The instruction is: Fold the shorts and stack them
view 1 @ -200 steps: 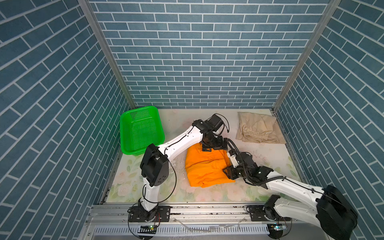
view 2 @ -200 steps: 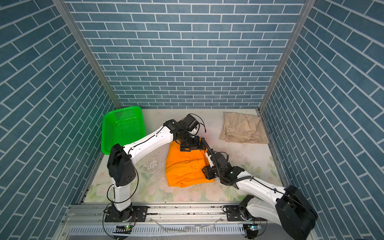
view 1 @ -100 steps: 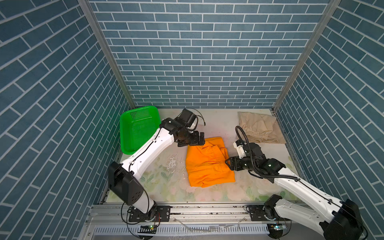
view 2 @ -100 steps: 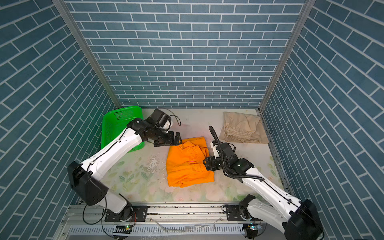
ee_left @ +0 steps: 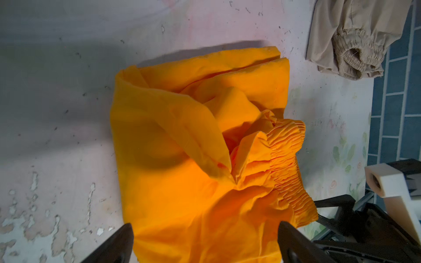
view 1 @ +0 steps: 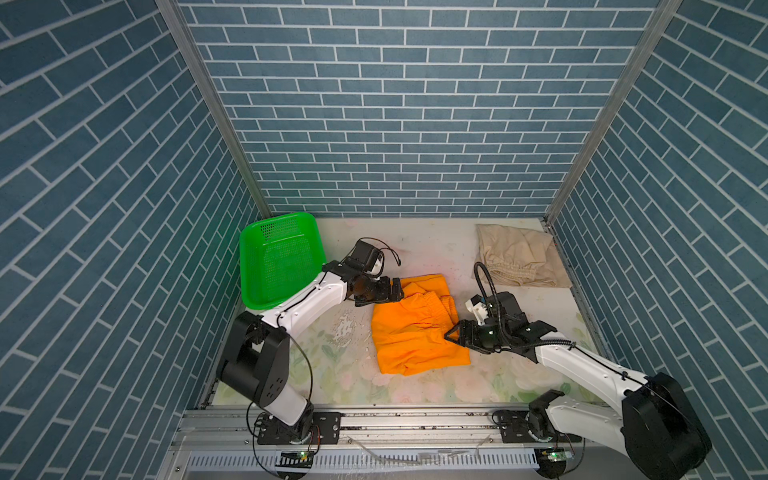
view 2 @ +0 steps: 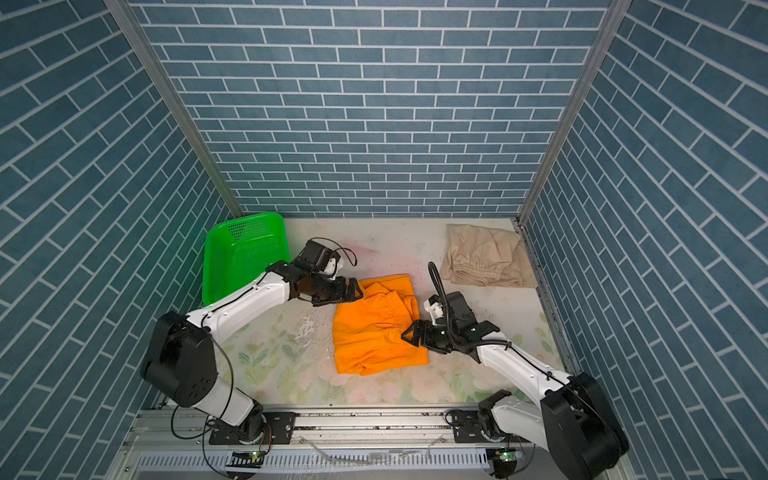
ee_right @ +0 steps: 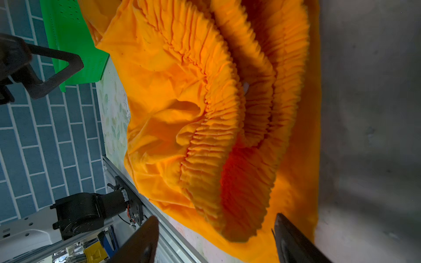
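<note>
Orange shorts [view 1: 415, 332] lie rumpled mid-table, beige shorts [view 1: 519, 257] in the far right corner. Left gripper [view 1: 398, 289] and right gripper [view 1: 451, 334] both gape wide at the orange pair's edges, gripping nothing.

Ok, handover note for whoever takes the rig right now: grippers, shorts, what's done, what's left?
Left gripper: open, empty, at the far left corner of the bright orange cloth shorts.
Right gripper: open, empty, at their right edge.
Orange shorts: lying in the middle, roughly folded, waistband bunched.
Pale beige cloth shorts: far right corner, apart from the orange pair, loosely folded.
Left: tidy the orange fold, stack the two pairs.
</note>
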{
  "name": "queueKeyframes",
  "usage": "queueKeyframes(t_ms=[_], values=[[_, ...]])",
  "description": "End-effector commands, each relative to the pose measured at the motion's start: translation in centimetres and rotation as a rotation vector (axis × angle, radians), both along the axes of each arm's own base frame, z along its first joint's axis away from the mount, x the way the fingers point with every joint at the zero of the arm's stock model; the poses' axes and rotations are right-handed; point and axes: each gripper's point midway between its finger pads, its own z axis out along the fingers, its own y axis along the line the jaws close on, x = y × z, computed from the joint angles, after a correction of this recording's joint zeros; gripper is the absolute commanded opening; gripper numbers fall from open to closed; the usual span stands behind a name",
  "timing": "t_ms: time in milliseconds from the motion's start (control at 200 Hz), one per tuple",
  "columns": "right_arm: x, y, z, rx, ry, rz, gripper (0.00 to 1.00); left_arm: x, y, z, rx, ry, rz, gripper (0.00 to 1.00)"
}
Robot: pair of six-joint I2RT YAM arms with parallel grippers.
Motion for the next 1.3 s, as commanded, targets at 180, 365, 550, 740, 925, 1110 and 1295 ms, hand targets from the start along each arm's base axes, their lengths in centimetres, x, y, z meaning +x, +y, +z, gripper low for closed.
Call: queueKeyframes(t_ms=[180,365,550,740,925,1110,1295], values=[[2.7,1.5,-0.1,0.056,-0.026,-0.027,0.78,2.1,-2.8,0.4,-0.082,-0.051,-0.1,1.0],[3.3,1.8,-1.3,0.034,-0.012,-0.012,0.54,2.4,-6.5,1.4,-0.162,-0.064,-0.189,1.0],[4.2,1.8,0.1,0.051,-0.07,-0.031,0.02,-0.5,-9.4,0.6,-0.122,0.013,-0.304,0.94],[4.1,1.8,0.3,0.076,-0.083,-0.051,0.0,-1.9,-9.3,1.9,-0.082,0.042,-0.313,0.59],[4.0,1.9,0.6,0.117,-0.099,-0.064,0.0,-0.7,-4.5,6.3,0.173,-0.078,-0.253,0.78],[3.7,1.7,0.8,0.124,-0.119,-0.063,0.0,0.1,-3.1,6.9,0.287,-0.164,-0.338,1.0],[3.3,2.0,0.9,0.163,-0.139,-0.038,0.0,1.4,-7.3,4.7,0.226,-0.299,-0.644,0.99]])
